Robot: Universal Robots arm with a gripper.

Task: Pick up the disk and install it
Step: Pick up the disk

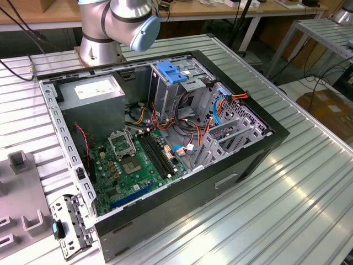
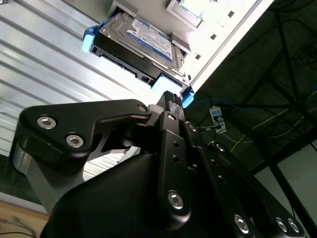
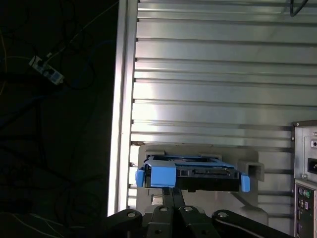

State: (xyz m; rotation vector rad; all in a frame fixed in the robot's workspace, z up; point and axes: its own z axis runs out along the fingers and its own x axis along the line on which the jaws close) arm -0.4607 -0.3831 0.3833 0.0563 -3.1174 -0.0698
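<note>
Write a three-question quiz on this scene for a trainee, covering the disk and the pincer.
1. True or false: the disk already sits inside the computer case.
2. The disk's carrier frame is: A) red B) blue C) yellow.
3. Fill in: in both wrist views, the pincer points toward the ____.
Key: 1 false, it lies on a grey holder on the ribbed table, outside the case. 2 B. 3 disk.
</note>
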